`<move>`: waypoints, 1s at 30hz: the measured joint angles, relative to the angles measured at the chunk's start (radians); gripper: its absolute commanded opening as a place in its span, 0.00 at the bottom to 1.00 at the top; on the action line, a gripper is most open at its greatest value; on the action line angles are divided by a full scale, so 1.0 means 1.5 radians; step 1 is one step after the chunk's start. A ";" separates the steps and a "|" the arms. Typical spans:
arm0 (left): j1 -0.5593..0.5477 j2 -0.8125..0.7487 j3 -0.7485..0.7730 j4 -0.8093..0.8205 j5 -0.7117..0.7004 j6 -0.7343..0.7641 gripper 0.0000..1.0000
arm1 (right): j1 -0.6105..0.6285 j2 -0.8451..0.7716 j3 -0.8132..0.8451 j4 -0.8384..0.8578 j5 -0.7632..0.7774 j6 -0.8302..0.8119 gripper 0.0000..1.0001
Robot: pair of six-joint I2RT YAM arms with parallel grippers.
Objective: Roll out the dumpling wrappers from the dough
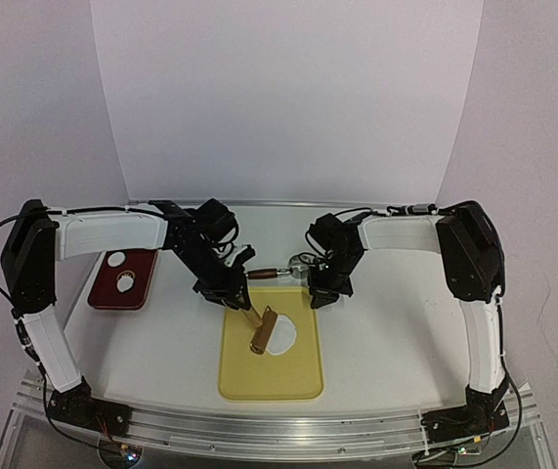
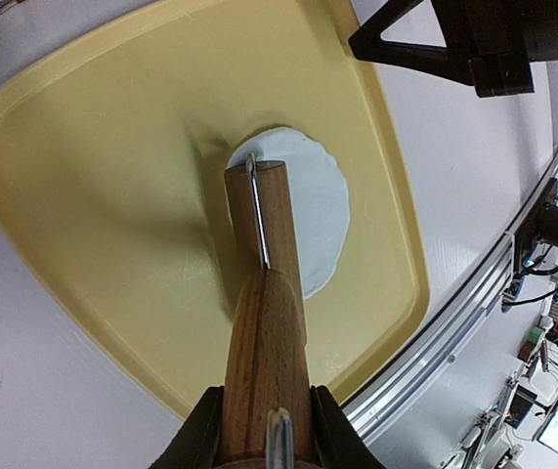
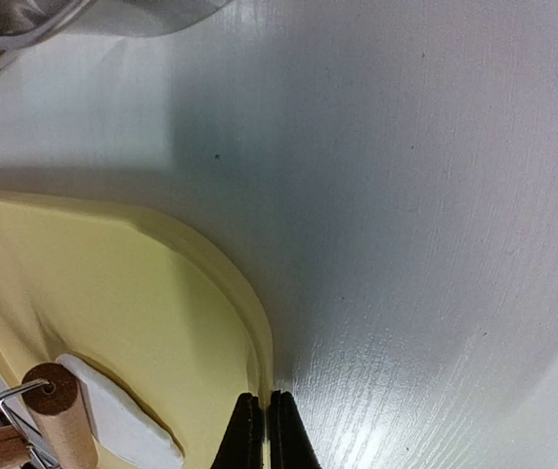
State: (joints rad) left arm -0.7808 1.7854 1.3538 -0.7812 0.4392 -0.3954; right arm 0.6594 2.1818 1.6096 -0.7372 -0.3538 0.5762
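Note:
A flattened white dough sheet (image 1: 285, 338) lies on the yellow board (image 1: 269, 381). My left gripper (image 1: 232, 293) is shut on the wooden handle of a rolling pin (image 1: 263, 330), whose roller (image 2: 271, 220) rests on the left edge of the dough (image 2: 316, 210). My right gripper (image 1: 322, 296) is shut on the board's far right rim (image 3: 259, 342); the pin (image 3: 61, 418) and dough (image 3: 122, 422) show at the lower left of that view. Two small round white wrappers (image 1: 126, 284) lie on a dark red plate (image 1: 103, 293) at the left.
A brown-handled tool (image 1: 264, 275) and a metal ring (image 1: 301, 262) lie just beyond the board, between the two arms. A shiny metal object (image 3: 54, 18) shows in the right wrist view's top left. A metal rail (image 1: 279, 430) runs along the table's near edge.

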 measured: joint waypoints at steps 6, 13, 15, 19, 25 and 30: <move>-0.003 0.011 0.001 0.021 0.013 -0.004 0.00 | 0.000 0.000 0.000 0.000 0.000 0.000 0.00; -0.008 0.031 0.001 0.057 0.046 -0.013 0.00 | -0.001 0.000 0.001 -0.001 0.000 0.000 0.00; -0.010 0.036 0.001 0.071 0.053 -0.017 0.00 | -0.002 0.000 0.002 -0.003 0.001 0.000 0.00; -0.014 0.045 0.005 0.086 0.054 -0.018 0.00 | -0.005 0.000 0.004 -0.007 0.004 0.000 0.00; -0.014 0.046 0.010 0.079 0.042 -0.017 0.00 | -0.006 0.000 0.004 -0.008 0.009 0.001 0.00; -0.002 0.031 -0.006 0.079 0.038 -0.019 0.00 | -0.006 0.000 0.004 -0.008 0.009 0.001 0.00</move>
State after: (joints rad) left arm -0.7841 1.8325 1.3452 -0.6623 0.4961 -0.4245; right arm 0.6510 2.1818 1.6161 -0.7494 -0.3397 0.5774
